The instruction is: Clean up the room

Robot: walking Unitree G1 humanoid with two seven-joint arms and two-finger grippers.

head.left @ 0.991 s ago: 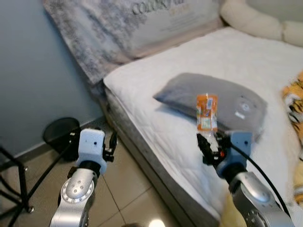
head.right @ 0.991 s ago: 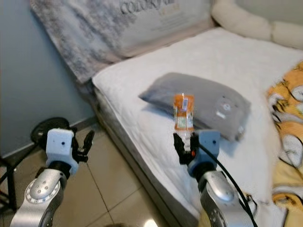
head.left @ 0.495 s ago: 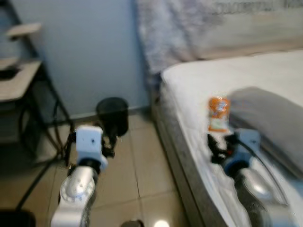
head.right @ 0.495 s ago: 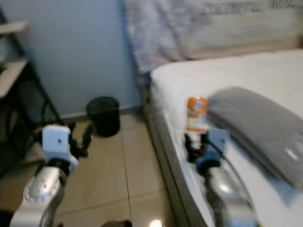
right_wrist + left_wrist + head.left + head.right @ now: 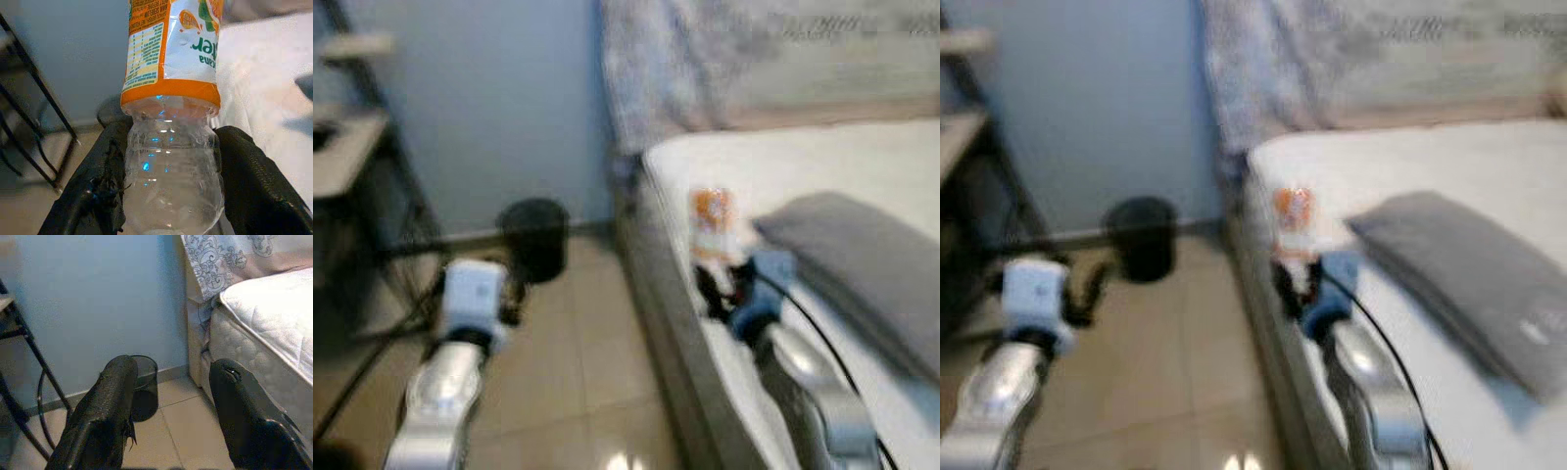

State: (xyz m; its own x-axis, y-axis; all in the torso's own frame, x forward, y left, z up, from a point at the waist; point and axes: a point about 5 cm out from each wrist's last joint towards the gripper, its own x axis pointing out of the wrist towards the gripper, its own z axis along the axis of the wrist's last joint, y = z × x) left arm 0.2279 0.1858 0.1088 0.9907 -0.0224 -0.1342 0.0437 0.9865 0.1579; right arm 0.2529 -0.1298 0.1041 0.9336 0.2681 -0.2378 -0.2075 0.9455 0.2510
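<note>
**Inventory: bedside corner, bottle in my right gripper**

1. Right gripper (image 5: 168, 196): I see its two black fingers (image 5: 93, 191) clamped on either side of the clear lower body of a plastic bottle (image 5: 171, 147). In the head view this gripper (image 5: 720, 289) is raised at the near edge of the bed.

2. Plastic bottle: transparent, with an orange and white printed label; it stands upright out of my right gripper, label end away from the wrist. Head view blurred, bottle (image 5: 712, 223) still readable as orange and white.

3. Left gripper (image 5: 171, 382): fingers spread apart, nothing between them. It is held out over the tiled floor (image 5: 568, 362).

4. Waste bin (image 5: 144, 391): dark, round, on the floor against the blue wall (image 5: 98, 298), straight ahead of my left gripper, seen through the gap between its fingers.

5. Bed (image 5: 822, 171): white quilted mattress, beside and beyond my right gripper. A grey pillow (image 5: 862, 264) lies on it just to the right of that gripper; a patterned blanket (image 5: 220, 259) hangs at the head end.

6. Black metal rack (image 5: 19, 362): off to the left of my left gripper, legs on the floor.
</note>
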